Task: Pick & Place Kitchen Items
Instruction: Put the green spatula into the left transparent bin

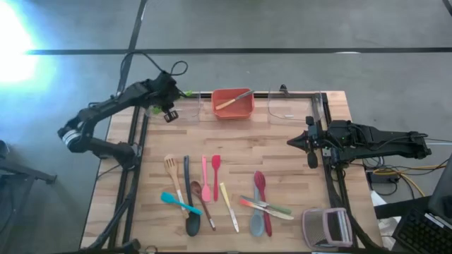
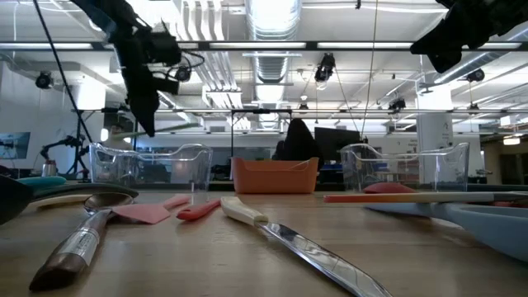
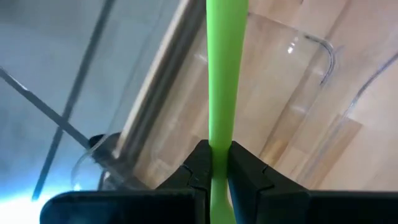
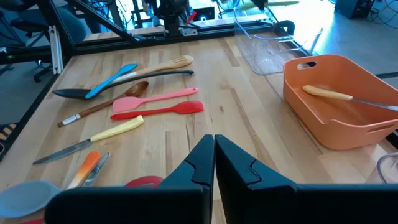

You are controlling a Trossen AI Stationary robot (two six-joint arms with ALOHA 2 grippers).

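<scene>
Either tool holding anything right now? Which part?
Left tool is shut on a green utensil, gripping its slim handle, over the left clear bin. Right tool is shut and holds nothing.

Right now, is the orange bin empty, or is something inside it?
Not empty. The orange bin holds one utensil with a pale handle; it lies slantwise across the bottom. The right wrist view shows nothing else inside.

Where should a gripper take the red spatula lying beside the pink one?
On the red spatula's slim handle near mid-length, coming straight down with fingers across it: it lies flat, and the pink spatula sits close alongside, so the fit is tight.
</scene>
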